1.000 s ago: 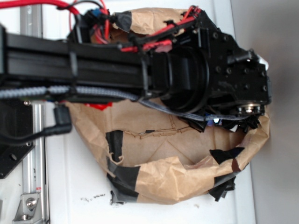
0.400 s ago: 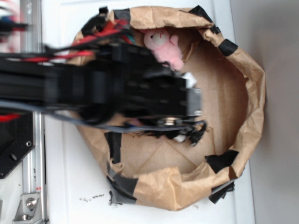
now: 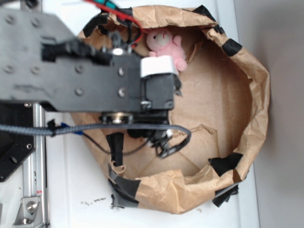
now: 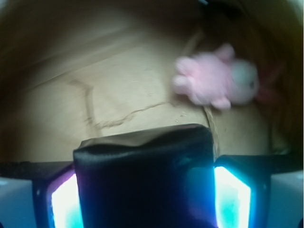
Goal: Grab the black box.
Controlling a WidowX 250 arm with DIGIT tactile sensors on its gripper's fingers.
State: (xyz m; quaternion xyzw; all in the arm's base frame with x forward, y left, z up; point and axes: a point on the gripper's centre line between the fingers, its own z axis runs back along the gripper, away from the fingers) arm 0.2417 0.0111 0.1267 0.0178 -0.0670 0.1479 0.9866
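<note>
Where the end effector [image 4: 145, 199] clamps it, the black box [image 4: 145, 180] looks glossy, wrinkled.

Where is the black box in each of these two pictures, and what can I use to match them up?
Exterior view: the black box is not visible; the arm covers the place under the gripper.
Wrist view: the black box fills the bottom centre, clamped between the two glowing fingers of the gripper.
Shared landmark: the pink plush toy, at the top of the paper-walled bin in the exterior view, upper right in the wrist view.
</note>
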